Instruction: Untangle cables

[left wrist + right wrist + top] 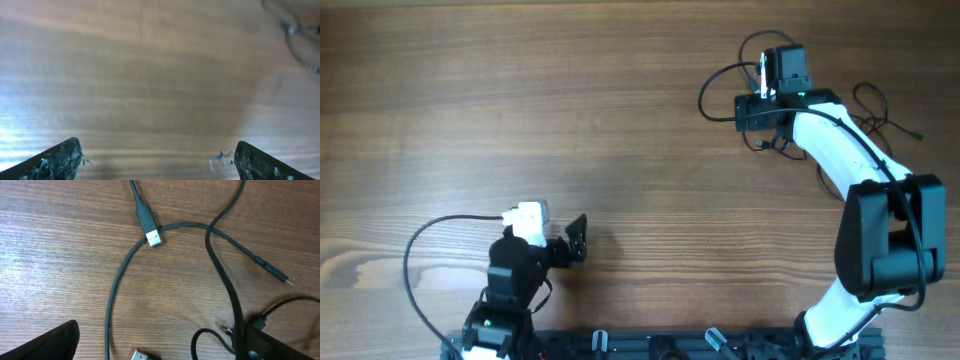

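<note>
The cables are thin black cords lying in a loose tangle at the table's far right, with the right arm's own wire curving left of my right gripper. The right wrist view shows cords crossing, a USB plug, a second USB plug and a small thin plug. My right gripper is open just above them, its right finger against a cord. My left gripper is open and empty over bare wood at the near left. The cables show only as a blur at that view's top right.
The wooden table fills the overhead view. A thicker black wire belonging to the left arm loops out at the near left. A black rail runs along the near edge.
</note>
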`<state>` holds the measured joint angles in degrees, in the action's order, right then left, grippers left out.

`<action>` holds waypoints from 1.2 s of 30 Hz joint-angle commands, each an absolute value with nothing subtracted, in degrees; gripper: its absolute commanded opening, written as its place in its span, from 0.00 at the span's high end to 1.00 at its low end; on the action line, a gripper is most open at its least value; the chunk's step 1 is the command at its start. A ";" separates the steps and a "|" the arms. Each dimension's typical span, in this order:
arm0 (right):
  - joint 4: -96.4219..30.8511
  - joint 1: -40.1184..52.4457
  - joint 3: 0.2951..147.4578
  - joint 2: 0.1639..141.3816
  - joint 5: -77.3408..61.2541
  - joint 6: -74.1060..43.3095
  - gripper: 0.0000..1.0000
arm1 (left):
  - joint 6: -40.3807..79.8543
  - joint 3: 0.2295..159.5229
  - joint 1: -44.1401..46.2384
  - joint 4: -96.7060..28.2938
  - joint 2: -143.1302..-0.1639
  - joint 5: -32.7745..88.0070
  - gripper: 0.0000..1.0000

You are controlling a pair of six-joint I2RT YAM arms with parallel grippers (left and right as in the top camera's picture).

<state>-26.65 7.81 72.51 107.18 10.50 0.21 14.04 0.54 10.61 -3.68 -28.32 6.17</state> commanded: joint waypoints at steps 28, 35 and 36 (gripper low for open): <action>-26.57 7.84 72.73 108.14 10.04 -0.38 0.00 | 2.13 0.32 0.10 -4.36 -0.40 2.07 0.00; -26.63 7.84 72.73 107.92 10.04 -0.38 0.00 | 2.13 0.32 0.10 -4.36 -0.40 2.04 0.00; -26.65 7.86 72.73 106.39 10.04 -0.40 0.00 | 2.13 0.32 0.10 -4.36 -0.40 2.07 0.00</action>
<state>-26.70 7.81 72.51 107.20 10.50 0.21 3.01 0.58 0.56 -4.08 -0.99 2.59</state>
